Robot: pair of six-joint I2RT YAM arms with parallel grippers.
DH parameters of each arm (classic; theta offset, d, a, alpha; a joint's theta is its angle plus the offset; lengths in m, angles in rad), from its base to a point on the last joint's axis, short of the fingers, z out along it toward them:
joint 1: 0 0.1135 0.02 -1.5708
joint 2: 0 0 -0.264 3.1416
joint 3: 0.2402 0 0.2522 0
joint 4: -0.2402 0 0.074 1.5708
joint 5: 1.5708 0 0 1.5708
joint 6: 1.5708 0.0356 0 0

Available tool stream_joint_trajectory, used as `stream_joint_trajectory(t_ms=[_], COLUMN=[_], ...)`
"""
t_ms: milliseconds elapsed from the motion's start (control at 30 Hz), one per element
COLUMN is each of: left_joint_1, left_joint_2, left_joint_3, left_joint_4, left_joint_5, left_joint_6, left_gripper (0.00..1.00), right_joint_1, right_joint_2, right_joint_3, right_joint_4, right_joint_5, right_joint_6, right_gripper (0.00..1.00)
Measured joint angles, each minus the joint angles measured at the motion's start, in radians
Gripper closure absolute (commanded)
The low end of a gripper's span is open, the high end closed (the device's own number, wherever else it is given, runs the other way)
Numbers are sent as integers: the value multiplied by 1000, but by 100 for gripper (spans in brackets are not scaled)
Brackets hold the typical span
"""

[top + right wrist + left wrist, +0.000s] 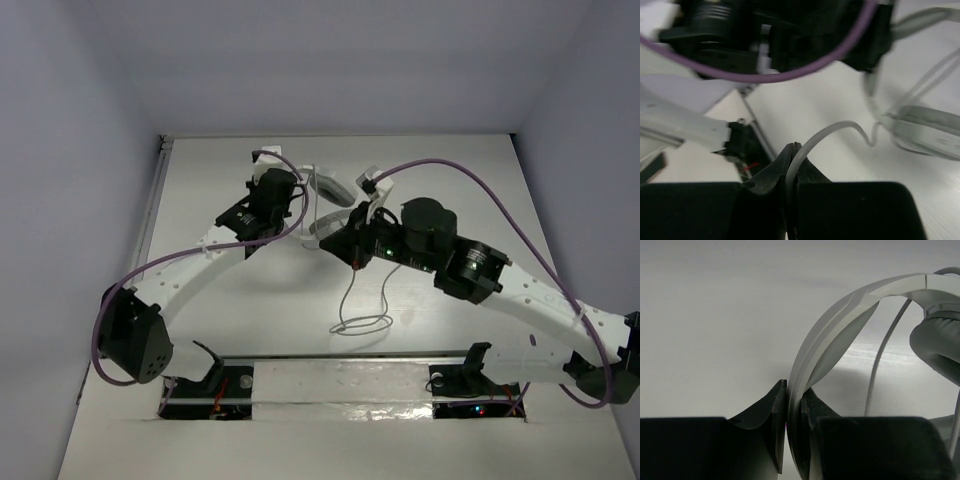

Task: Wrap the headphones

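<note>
- Top external view: white table beneath everything, pale walls on three sides.
- Left arm stretched from the near left corner toward the middle rear. Right arm stretched in from the near right, with a purple cable arching above it.
- Headphones at the middle rear of the table, between the two wrists.
- Left wrist view: left jaws clamped on the light-grey headband, pinched edge-on between both fingers and curving up and to the right. Padded ear cup at the right edge.
- Right wrist view: right jaws pressed together on the thin white cord, which leaves the tips and bends up and right toward the blurred headphones.
- Slack of the cord trailing toward the near edge, ending in a loose loop flat on the table, between the two arm bases and apart from both.
</note>
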Motion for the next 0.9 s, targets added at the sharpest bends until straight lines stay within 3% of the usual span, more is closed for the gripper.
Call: stream_joint_trajectory(t_ms=[233, 467, 667, 900], left_joint_1=[-14, -40, -40, -34], left_joint_2=[-108, -180, -121, 22], left_joint_3=[-70, -104, -81, 58], left_joint_4=[-79, -105, -129, -106], left_joint_5=[127, 275, 257, 300], left_joint_6=[56, 116, 93, 25], left_gripper=[100, 100, 100, 100], right_joint_1=[-27, -78, -78, -67], right_joint_2=[117, 227, 267, 154], right_joint_3=[90, 225, 326, 256], right_joint_4=[-183, -246, -311, -327], right_joint_5=[286, 362, 189, -99], right_joint_6=[-124, -244, -264, -222], right_gripper=[100, 100, 100, 100])
